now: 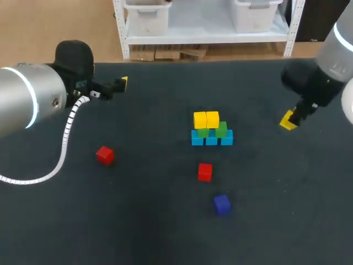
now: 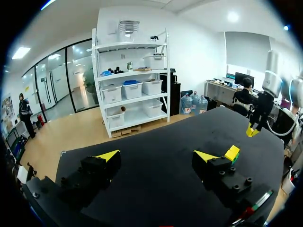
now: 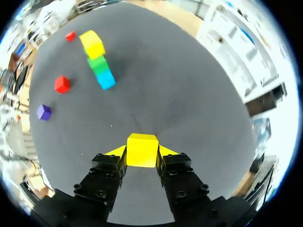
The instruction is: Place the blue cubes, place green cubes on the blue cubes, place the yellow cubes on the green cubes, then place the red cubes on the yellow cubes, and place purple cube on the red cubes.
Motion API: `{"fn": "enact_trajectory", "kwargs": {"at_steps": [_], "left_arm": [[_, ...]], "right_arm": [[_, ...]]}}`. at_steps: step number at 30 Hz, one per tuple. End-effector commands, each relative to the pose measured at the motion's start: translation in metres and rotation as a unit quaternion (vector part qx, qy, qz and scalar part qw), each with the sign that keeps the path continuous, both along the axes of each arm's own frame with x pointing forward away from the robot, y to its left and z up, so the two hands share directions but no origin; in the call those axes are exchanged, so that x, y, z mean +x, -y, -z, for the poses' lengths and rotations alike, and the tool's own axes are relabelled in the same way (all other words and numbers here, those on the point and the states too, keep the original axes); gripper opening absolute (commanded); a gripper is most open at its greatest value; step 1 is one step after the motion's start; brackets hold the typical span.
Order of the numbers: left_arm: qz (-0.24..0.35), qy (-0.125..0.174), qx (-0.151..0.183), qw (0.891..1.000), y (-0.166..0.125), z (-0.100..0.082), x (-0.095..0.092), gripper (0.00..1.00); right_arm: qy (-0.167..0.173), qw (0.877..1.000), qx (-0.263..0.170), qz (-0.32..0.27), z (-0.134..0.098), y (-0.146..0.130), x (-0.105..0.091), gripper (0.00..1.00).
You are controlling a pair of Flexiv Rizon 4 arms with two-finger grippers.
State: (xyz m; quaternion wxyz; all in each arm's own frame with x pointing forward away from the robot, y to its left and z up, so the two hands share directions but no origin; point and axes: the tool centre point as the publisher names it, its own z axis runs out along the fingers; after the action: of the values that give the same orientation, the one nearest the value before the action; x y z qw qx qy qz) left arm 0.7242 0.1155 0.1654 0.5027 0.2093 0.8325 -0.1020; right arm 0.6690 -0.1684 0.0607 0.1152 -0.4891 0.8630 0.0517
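Observation:
Mid-table stands a stack: three blue cubes (image 1: 212, 138) in a row, two green cubes (image 1: 221, 130) on them, and two yellow cubes (image 1: 206, 119) on top at its left. My right gripper (image 1: 289, 120) is to the right of the stack, shut on a third yellow cube (image 3: 142, 150) that sits between its two fingers. One red cube (image 1: 204, 171) lies in front of the stack, another red cube (image 1: 105, 155) far to the left. The purple cube (image 1: 222, 204) lies nearest the front. My left gripper (image 1: 122, 84) hovers open and empty at the back left.
The dark table's back edge (image 1: 220, 59) runs behind the stack. From the left wrist view the stack's yellow top (image 2: 232, 152) shows beside one finger, and my right gripper (image 2: 251, 131) hangs beyond it.

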Motion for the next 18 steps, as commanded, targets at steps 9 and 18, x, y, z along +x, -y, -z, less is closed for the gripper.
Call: {"fn": "enact_trajectory", "kwargs": {"at_steps": [9,18], "left_arm": [[-0.005,0.005,-0.001,1.000,0.001,0.002,-0.002,1.00],[-0.005,0.005,-0.001,1.000,0.001,0.002,-0.002,1.00]], "right_arm": [[0.040,0.951,0.003,-0.308,-0.045,-0.045,0.006,0.00],[0.037,0.938,-0.026,-0.344,-0.025,-0.080,-0.004,0.00]]}}
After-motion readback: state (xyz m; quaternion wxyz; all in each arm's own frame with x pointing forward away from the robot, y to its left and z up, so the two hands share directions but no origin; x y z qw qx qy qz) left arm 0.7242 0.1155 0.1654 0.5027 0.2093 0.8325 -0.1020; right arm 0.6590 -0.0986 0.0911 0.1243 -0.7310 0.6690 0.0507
